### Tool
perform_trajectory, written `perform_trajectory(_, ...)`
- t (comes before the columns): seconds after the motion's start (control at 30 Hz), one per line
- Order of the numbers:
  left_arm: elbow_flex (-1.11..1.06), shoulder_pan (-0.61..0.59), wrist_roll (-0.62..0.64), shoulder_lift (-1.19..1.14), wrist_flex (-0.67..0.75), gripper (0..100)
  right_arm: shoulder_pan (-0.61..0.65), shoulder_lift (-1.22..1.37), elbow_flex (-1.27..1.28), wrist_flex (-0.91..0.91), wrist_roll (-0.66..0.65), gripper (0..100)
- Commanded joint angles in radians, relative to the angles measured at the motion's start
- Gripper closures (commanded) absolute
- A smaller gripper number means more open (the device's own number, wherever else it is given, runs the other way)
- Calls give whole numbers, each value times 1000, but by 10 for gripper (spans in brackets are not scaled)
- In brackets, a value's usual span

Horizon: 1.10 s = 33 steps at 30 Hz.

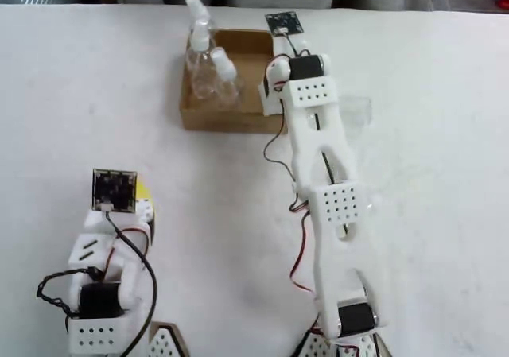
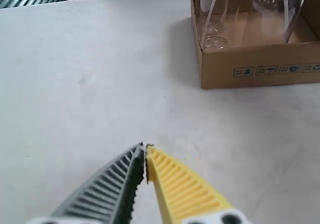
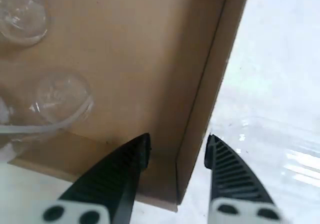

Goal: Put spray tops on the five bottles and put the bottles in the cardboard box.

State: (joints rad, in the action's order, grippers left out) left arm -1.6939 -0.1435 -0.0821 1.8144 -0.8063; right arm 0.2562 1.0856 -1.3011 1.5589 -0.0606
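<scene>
Both arms are built from white plastic shells with perforated plates and black motor blocks, and a small dark circuit board (image 1: 114,190) is mounted behind each set of jaws. The left arm (image 1: 103,293) is trailed by looped black cable, while thin red and black wires are run along the right arm (image 1: 330,198). The left gripper (image 2: 145,156) is fitted with one grey and one yellow ribbed finger, the right gripper (image 3: 177,151) with two black ones. White bases with dark screw holes are seen behind them.

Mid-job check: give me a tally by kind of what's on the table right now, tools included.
Cardboard box: 1
Bottles with spray tops, standing in the box: 3
Clear bottle-like item on the table beside the box, partly hidden: 1
Tools: 0
Total: 5
</scene>
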Motion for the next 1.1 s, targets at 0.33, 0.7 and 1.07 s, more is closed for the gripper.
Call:
perform_trajectory(0.33,0,10,-6,7,2,976,7,-22,-28,-31,-2,978)
perform_trajectory(0.7,0,10,-6,7,2,976,7,-21,-25,-31,-5,982)
perform_trajectory(1.07,0,10,-6,7,5,976,8,-21,-25,2,-37,982)
